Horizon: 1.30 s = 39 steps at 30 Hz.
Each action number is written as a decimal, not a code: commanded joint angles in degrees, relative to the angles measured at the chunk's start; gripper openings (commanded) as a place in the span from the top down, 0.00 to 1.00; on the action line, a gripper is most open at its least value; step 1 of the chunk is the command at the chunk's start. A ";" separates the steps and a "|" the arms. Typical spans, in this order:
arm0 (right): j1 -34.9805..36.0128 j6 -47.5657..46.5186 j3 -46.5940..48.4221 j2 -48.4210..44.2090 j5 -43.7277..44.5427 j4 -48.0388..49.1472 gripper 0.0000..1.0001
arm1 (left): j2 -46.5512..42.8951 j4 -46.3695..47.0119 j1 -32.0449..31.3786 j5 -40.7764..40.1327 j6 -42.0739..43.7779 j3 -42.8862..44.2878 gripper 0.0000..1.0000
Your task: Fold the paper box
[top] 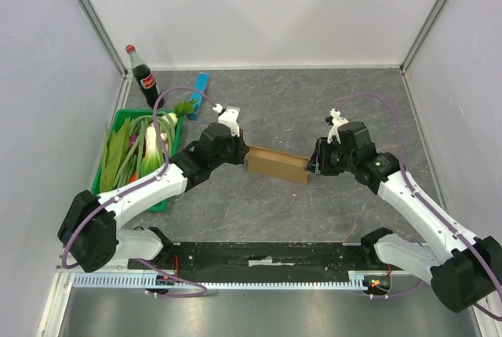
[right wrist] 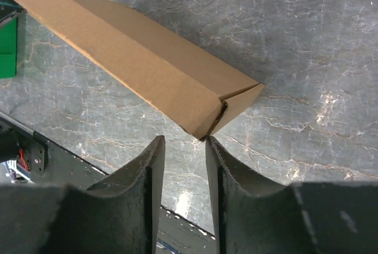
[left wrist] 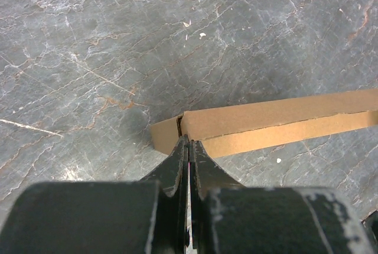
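The paper box (top: 276,164) is a long brown cardboard shape held up above the grey table between my two arms. My left gripper (top: 241,153) is at its left end. In the left wrist view the left gripper (left wrist: 189,140) is shut, its tips pressed together on the near corner of the paper box (left wrist: 266,121). My right gripper (top: 312,166) is at the box's right end. In the right wrist view the right gripper (right wrist: 183,140) is open, and the folded end of the paper box (right wrist: 136,53) lies just past its tips, its lowest corner touching the right fingertip (right wrist: 210,143).
A green tray (top: 161,200) of leafy vegetables sits at the left. Behind it stand a cola bottle (top: 143,78) and a slim blue bar (top: 199,92). Grey walls close in the table on three sides, and a black rail (top: 259,257) runs along the near edge.
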 commanded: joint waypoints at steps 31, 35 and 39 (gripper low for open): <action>3.93 69.88 -16.99 -10.64 10.35 26.57 0.03 | 1.83 -4.07 -1.94 -0.63 -2.02 -1.37 0.98; 6.05 71.37 -16.73 -9.32 13.60 27.09 0.13 | 1.48 -4.25 -2.03 -0.55 -2.11 -1.37 0.98; 7.02 71.55 -16.55 -7.74 15.81 28.14 0.19 | 1.13 -4.25 -2.21 -0.63 -2.11 -1.45 0.98</action>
